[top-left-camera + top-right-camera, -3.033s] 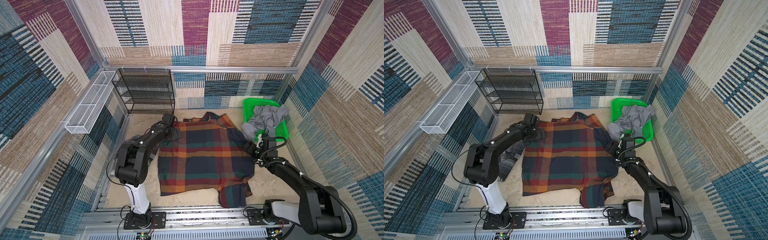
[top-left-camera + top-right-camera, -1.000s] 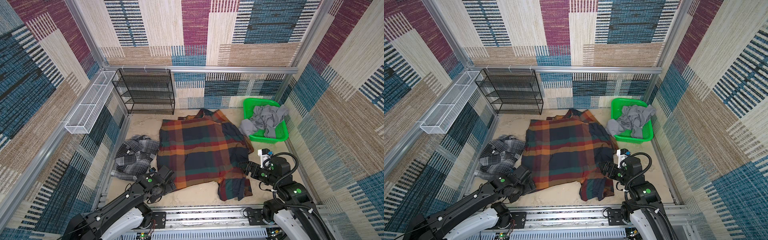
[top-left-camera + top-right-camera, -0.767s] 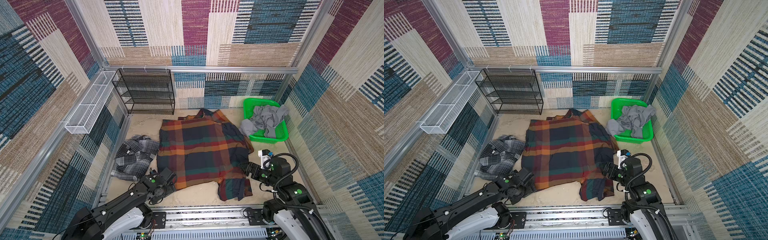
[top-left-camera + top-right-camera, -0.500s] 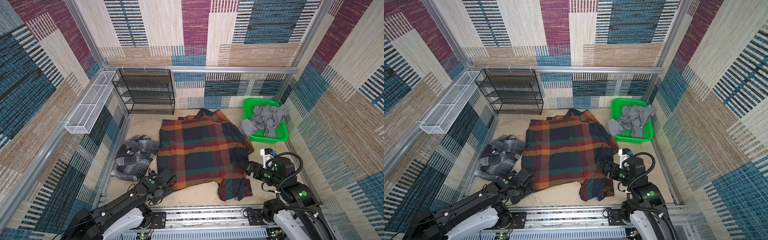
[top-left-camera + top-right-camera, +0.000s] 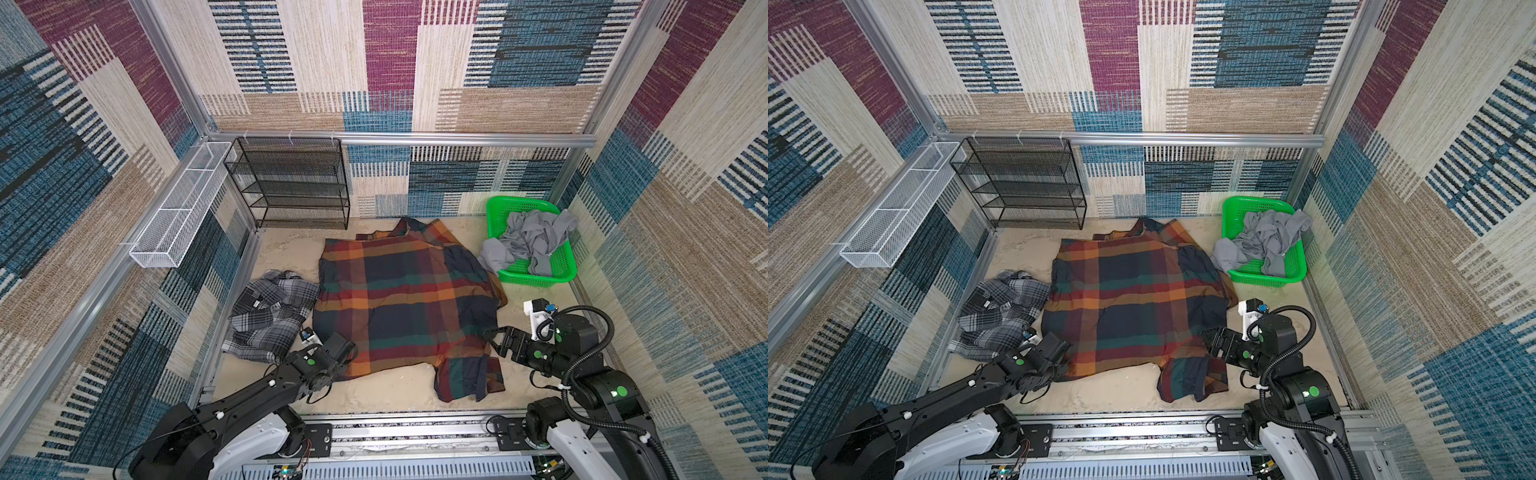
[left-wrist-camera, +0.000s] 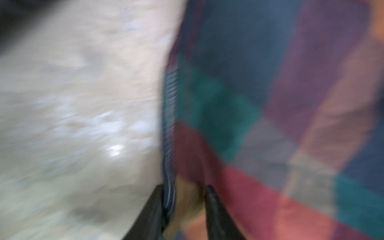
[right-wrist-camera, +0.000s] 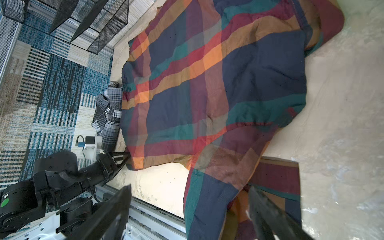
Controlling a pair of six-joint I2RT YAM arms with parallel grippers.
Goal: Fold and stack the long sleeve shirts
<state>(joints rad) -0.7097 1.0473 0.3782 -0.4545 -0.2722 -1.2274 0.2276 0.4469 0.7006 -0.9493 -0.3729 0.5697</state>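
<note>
Tabletop [image 5: 386, 392]: sand-coloured, mottled, walled in by patterned panels.

Large plaid shirt [image 5: 407, 303], navy with orange, red and green checks, lies spread flat over the middle of the tabletop. Its collar is at the right edge and its hem at the left edge. One sleeve [image 5: 469, 374] lies folded and rumpled at the near right corner, trailing toward the front rail.

Black mesh rack [image 5: 291, 183] stands against the back wall on the left. White wire basket [image 5: 178, 212] hangs on the left wall beside it.

Green basket [image 5: 536, 283] sits in the far right corner, just beside the big shirt's shoulder. Grey clothes [image 5: 528, 241] are heaped in it and spill over its left rim.

Small grey-black-white plaid shirt [image 5: 268, 320] lies crumpled on the left, touching the big shirt's left edge.

Left gripper [image 6: 185, 188] is at the big shirt's near left corner. In the left wrist view its two dark fingers stand close together with the stitched hem between them. That view is badly blurred, so I cannot tell whether they bite the cloth.

Right gripper [image 5: 490, 343] is raised at the big shirt's right edge, above the folded sleeve. In the right wrist view its fingers are spread wide, with nothing held.
</note>
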